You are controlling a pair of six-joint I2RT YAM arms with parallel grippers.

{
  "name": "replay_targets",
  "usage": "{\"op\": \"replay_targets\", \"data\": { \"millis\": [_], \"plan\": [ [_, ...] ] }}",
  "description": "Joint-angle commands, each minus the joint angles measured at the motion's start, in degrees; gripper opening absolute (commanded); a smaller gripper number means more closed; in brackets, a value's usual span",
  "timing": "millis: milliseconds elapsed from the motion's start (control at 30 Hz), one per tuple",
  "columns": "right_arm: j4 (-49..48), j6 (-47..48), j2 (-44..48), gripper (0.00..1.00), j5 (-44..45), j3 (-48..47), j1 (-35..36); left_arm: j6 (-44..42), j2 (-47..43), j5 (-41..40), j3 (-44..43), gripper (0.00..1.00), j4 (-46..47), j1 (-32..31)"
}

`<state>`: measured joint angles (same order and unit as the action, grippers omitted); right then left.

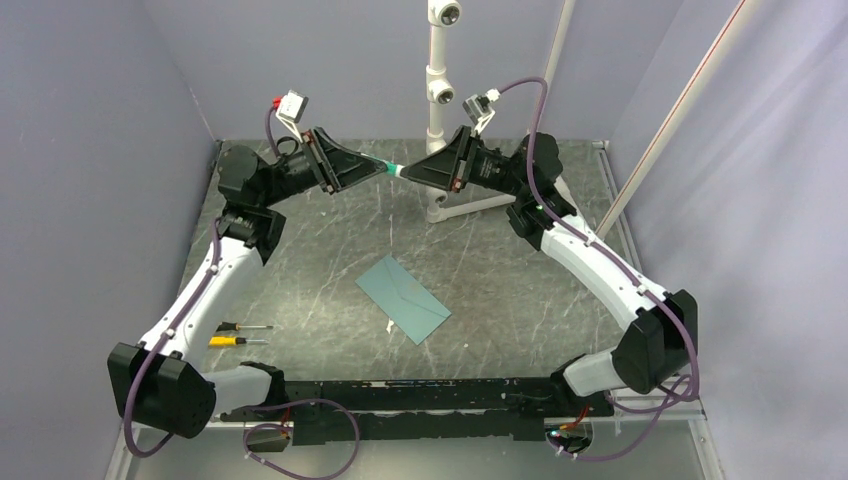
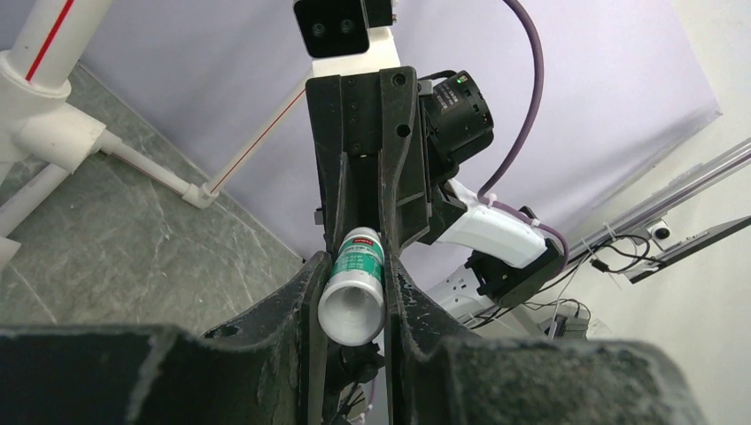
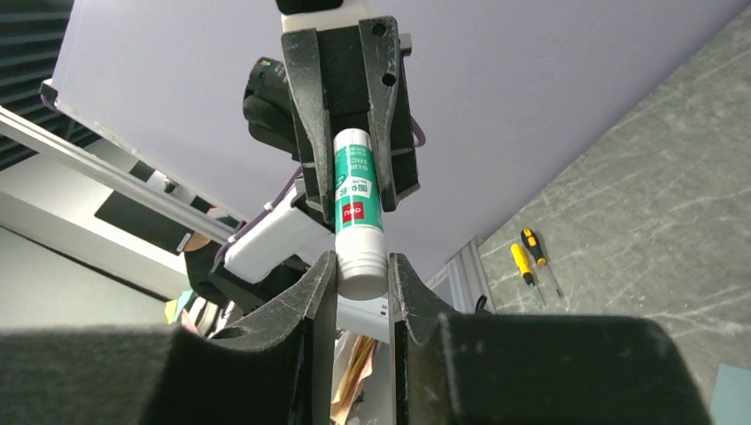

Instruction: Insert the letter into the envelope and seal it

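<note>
A green-and-white glue stick point(image 1: 394, 169) hangs in the air over the back of the table, gripped from both ends. My left gripper point(image 1: 383, 168) is shut on its hollow-bottomed end point(image 2: 354, 305). My right gripper point(image 1: 408, 172) is shut on the other, white ridged end point(image 3: 361, 266). The two grippers face each other tip to tip. The teal envelope point(image 1: 403, 298) lies flat at mid-table, flap side up, with a small white scrap point(image 1: 390, 326) at its near edge. The letter is not in view.
One yellow-handled and one mostly black-handled screwdriver lie on the table by the left arm. A white pipe stand point(image 1: 437, 100) rises at the back centre, just behind the grippers. Lavender walls close the left, back and right sides.
</note>
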<state>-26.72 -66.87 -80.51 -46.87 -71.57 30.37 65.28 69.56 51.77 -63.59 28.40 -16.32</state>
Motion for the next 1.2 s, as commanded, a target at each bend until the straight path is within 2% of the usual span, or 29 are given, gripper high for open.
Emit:
{"op": "replay_targets", "data": {
  "millis": [0, 267, 467, 533, 667, 733, 833, 967, 1167],
  "plan": [
    [-3.96, -0.29, -0.51, 0.00, -2.94, -3.31, 4.51, -2.83, 2.96, 5.23, 0.58, 0.02, -7.05, -4.84],
    [-0.66, 2.94, 3.99, 0.00, 2.79, 0.35, 2.66, -6.71, -0.05, 1.98, 1.53, 0.02, -13.00, -4.87],
    [-4.95, -0.10, 7.11, 0.00, 6.18, 4.88, 1.59, -6.44, -2.13, 0.41, 2.61, 0.03, -13.71, -4.87],
    [-6.05, -0.75, 7.91, 0.00, 6.70, 5.66, 1.45, -6.61, -2.83, -0.20, 2.52, 0.14, -14.47, -4.87],
    [-8.36, -2.90, 8.37, 0.00, 6.54, 7.26, 1.28, -7.04, -4.08, -1.62, 2.17, 0.44, -15.51, -4.78],
    [-8.87, -3.25, 8.30, 0.00, 5.83, 7.78, 1.27, -6.76, -4.61, -2.38, 2.16, 0.65, -15.62, -4.78],
    [-8.02, -2.78, 8.38, 0.00, 4.64, 8.22, 1.19, -6.81, -5.41, -3.07, 2.01, 0.83, -15.99, -4.57],
    [-3.18, -0.19, 8.98, 0.00, 3.57, 7.75, 0.78, -5.92, -6.19, -2.07, 1.54, 0.90, -15.97, -3.63],
    [-0.09, 1.78, 8.94, 0.00, 0.85, 7.11, 0.13, -4.76, -6.33, 1.04, 0.52, 0.92, -16.43, -2.10]
  ]
}}
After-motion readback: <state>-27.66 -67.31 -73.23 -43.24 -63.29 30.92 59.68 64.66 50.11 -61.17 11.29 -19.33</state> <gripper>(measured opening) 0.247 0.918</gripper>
